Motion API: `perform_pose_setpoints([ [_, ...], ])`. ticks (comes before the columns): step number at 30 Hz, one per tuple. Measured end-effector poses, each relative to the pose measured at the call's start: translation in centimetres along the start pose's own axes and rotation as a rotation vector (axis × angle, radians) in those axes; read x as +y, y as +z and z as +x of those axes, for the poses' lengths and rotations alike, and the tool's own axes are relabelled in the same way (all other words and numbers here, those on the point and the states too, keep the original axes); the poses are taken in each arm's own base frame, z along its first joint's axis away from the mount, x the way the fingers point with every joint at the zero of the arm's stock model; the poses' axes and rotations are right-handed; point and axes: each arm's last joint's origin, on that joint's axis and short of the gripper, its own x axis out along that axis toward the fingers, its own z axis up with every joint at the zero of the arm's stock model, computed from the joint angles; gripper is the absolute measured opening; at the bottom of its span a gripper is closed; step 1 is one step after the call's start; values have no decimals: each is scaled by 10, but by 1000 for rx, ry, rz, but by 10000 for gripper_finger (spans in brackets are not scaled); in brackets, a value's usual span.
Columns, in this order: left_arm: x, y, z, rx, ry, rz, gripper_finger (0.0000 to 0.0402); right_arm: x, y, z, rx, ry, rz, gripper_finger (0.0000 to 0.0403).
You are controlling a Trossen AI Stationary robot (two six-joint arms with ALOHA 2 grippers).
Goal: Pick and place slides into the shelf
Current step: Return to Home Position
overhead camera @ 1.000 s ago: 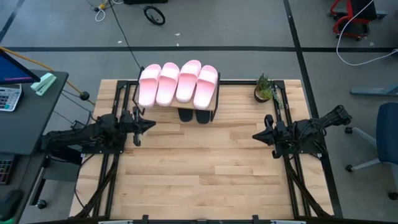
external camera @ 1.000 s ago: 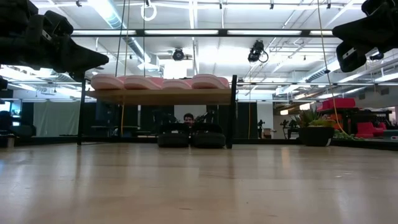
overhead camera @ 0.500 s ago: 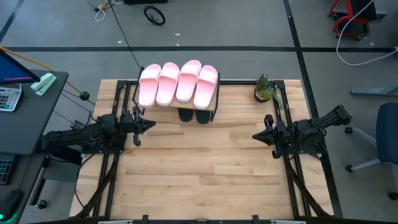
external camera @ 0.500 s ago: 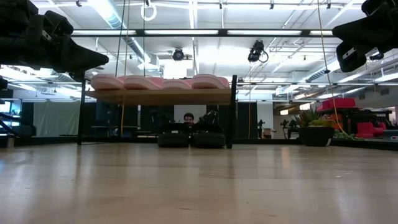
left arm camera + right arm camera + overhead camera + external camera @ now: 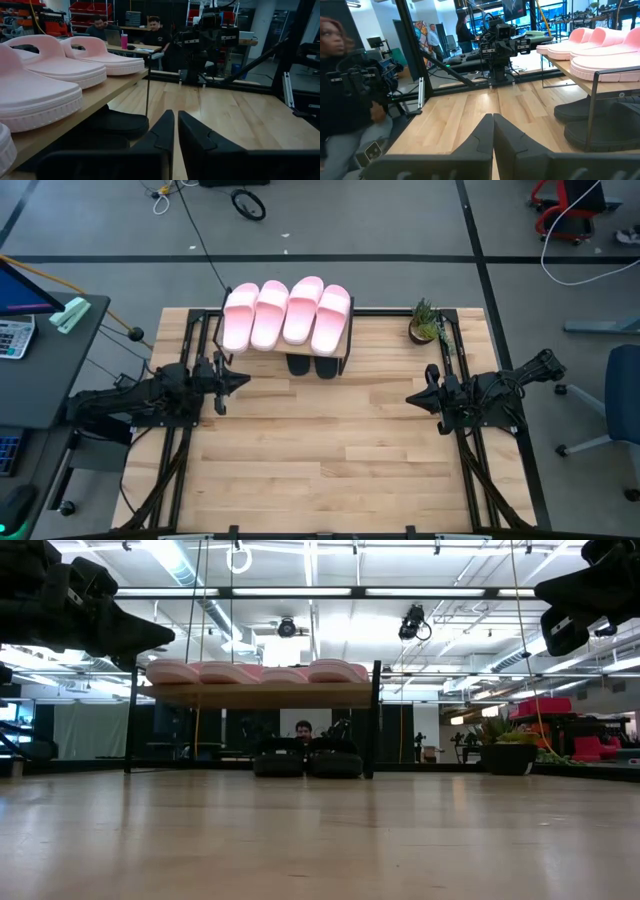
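Both the left arm (image 5: pixel 140 398) and right arm (image 5: pixel 490 395) are matte black with boxy joints, the left gripper (image 5: pixel 176 114) and right gripper (image 5: pixel 493 116) bearing smooth, tapering, wedge-shaped fingers (image 5: pixel 205 145).

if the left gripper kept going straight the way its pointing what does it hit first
Probably the right gripper, facing it across the table. The left gripper points over bare wood, passing beside the shelf front rather than into it, though that margin is hard to judge.

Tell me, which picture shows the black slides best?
The right wrist view: both black slides show close up. The high view shows only their ends, the low view two dark far shapes, the left wrist view mostly one.
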Motion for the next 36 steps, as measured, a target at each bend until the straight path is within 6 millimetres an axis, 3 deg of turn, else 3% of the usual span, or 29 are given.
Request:
perform_pose_setpoints([
  [36,0,0,0,0,0,0,38,0,0,0,0,0,0,9],
])
